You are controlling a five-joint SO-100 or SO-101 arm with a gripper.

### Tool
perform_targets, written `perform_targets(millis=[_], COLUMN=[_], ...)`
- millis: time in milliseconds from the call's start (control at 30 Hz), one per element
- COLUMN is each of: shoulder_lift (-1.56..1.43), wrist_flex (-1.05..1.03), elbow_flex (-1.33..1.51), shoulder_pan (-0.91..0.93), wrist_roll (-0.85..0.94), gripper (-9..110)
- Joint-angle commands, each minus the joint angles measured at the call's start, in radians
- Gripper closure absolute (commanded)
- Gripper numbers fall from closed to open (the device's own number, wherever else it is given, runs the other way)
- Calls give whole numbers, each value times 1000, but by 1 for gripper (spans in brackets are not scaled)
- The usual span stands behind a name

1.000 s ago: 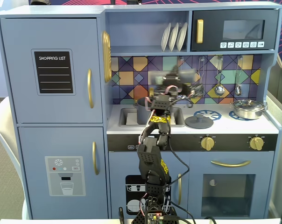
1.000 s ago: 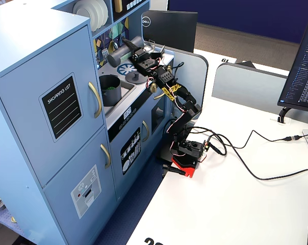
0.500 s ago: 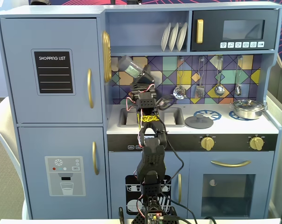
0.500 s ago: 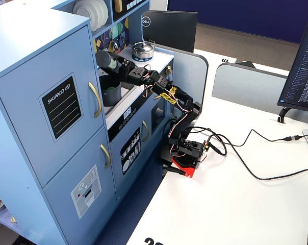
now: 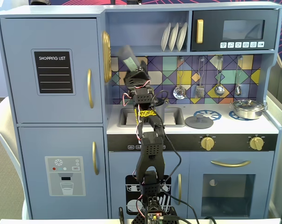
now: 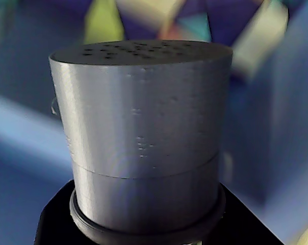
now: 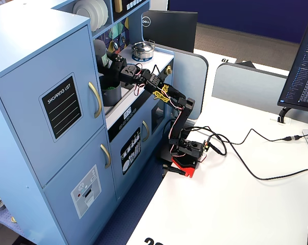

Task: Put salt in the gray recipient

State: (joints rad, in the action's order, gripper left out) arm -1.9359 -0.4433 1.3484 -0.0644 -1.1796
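The salt is a slim gray shaker with a pale green label, tilted up and to the left under the shelf. My gripper is shut on its lower end. In a fixed view from the side, the salt and gripper hang just above the gray recipient, a matte gray pot in the sink with something green inside. The arm hides most of the pot in the front fixed view. The salt fills the wrist view, perforated top up, with the black jaws round its base.
A flat gray lid with a knob lies right of the sink. A shiny steel pan stands at the far right. Utensils hang on the tiled wall. The shelf and a gold handle are close to the shaker.
The arm swung left from over the burner to over the sink, carrying the salt. The shaker went from lying roughly level to pointing up and left, higher than before.
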Motion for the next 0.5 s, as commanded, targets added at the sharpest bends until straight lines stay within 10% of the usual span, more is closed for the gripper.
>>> perform_targets(millis=[0, 467], shoulder_lift=[-3, -12], wrist_flex=[-206, 202], elbow_flex=[-92, -40], shoulder_pan=[17, -2], wrist_roll=[-31, 35], gripper=[101, 101])
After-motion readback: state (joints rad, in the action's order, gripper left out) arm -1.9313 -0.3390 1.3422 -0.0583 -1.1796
